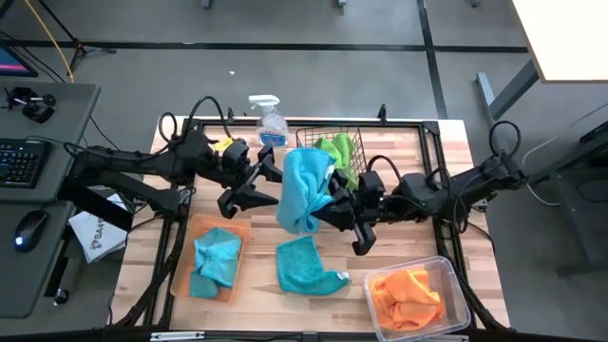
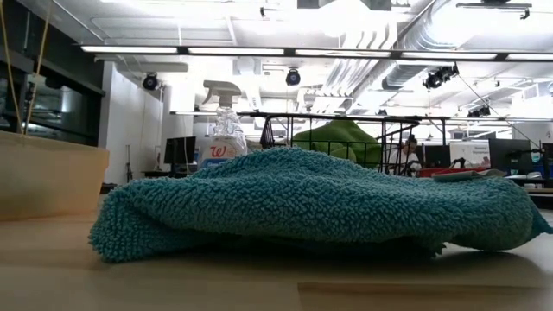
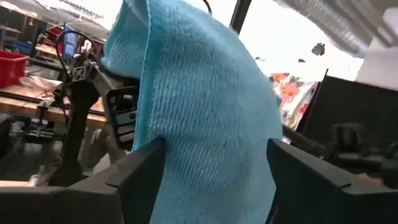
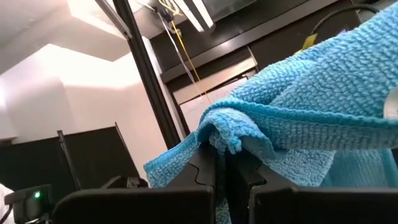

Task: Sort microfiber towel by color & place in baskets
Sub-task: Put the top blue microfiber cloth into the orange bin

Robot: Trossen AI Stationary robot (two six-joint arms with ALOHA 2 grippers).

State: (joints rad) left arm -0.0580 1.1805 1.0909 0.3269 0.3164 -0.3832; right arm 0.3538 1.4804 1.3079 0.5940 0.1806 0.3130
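Nubby turquoise microfiber towel (image 1: pixel 304 190) draped in mid-air over the pale wooden slat tabletop (image 1: pixel 446 161), pinched at a fold by the right hand (image 4: pixel 219 167), fingers pressed together, with the left hand (image 3: pixel 211 177) spread wide on either side of the hanging cloth. Another looped-pile turquoise towel (image 2: pixel 311 203) lying flat, under a ceiling of strip lights and ducts. Green cloth (image 1: pixel 334 150) in the black wire mesh basket (image 1: pixel 353 142), turquoise cloth (image 1: pixel 217 258) in the flat orange tray (image 1: pixel 180 271), orange cloth (image 1: pixel 408 296) in the clear plastic bin (image 1: pixel 456 285).

Item, my right pincer (image 4: pixel 225 163): dark fingers pressed together, clamping a bunched hem of turquoise microfiber towel (image 4: pixel 311 118). I see the cloth draped above them. Behind: black frame post (image 4: pixel 144 68), ceiling light strip (image 4: pixel 198 14).
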